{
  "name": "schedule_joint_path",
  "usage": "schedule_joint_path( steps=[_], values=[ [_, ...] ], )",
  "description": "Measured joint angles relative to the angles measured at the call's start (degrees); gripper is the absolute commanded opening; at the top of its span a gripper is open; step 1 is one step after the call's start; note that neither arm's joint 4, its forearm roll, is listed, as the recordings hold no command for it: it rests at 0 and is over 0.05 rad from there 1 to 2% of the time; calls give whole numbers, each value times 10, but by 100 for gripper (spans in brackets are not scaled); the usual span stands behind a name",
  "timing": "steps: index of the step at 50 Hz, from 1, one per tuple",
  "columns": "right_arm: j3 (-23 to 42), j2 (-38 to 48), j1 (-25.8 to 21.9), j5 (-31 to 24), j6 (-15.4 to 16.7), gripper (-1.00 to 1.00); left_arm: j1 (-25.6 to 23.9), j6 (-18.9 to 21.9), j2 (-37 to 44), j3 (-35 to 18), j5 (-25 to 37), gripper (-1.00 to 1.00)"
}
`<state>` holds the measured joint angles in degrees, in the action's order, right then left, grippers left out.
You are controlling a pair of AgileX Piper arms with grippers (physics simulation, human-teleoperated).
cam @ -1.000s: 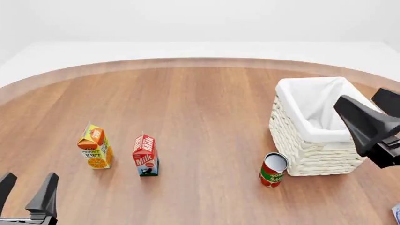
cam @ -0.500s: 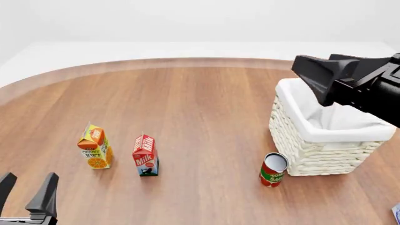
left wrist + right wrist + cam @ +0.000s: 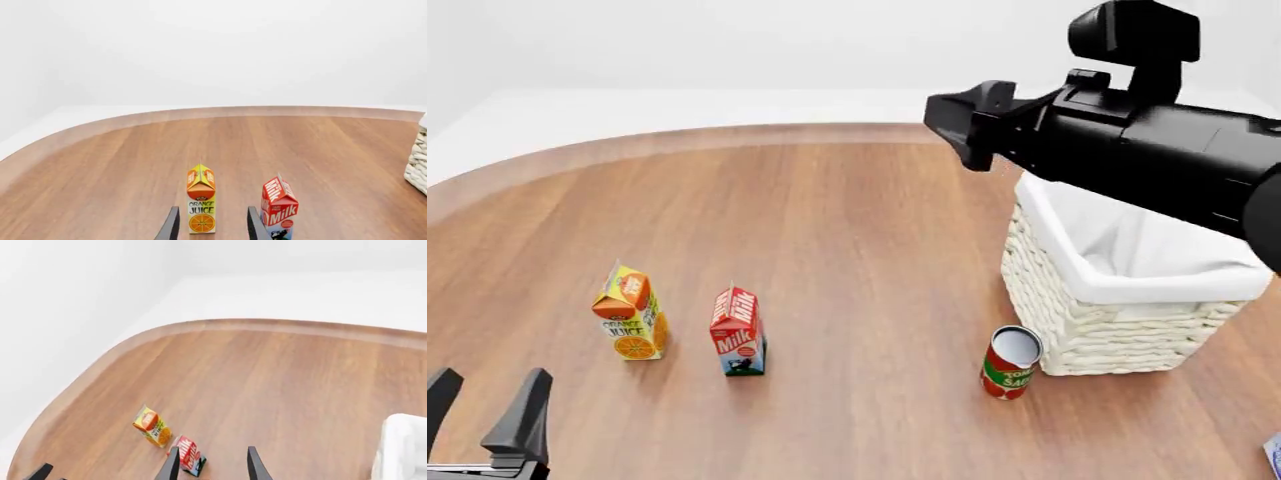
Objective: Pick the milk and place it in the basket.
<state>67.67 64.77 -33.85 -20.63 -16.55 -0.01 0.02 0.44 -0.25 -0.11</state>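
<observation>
While milk [image 3: 737, 332] stands upright on surface [image 3: 827, 230] just beside juice carton [image 3: 630, 326], your right pincer [image 3: 210, 462] hangs high, jaws apart, empty. Left pincer [image 3: 481, 412] low at near edge, open, empty. Basket [image 3: 1114, 290] well apart, right side, can [image 3: 1009, 362] beside it.

We find a wooden table [image 3: 854, 230] with a rounded far edge. Four things stand directly on it. The orange juice carton [image 3: 630, 326] and the milk [image 3: 737, 333] stand upright, side by side, toward the near left edge. The basket [image 3: 1094, 320] sits toward the right edge, with a red can [image 3: 1009, 363] just beside its near left corner.
</observation>
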Motion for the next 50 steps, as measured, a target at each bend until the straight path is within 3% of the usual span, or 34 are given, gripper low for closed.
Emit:
schedule_joint_path(
  steps=[25, 50],
  values=[
    [67, 130, -31, -8, -32, 100, 0, 0, 0, 0, 0, 100],
    [121, 242, -52, 12, -100, 100, 0, 0, 0, 0, 0, 100]
  ],
)
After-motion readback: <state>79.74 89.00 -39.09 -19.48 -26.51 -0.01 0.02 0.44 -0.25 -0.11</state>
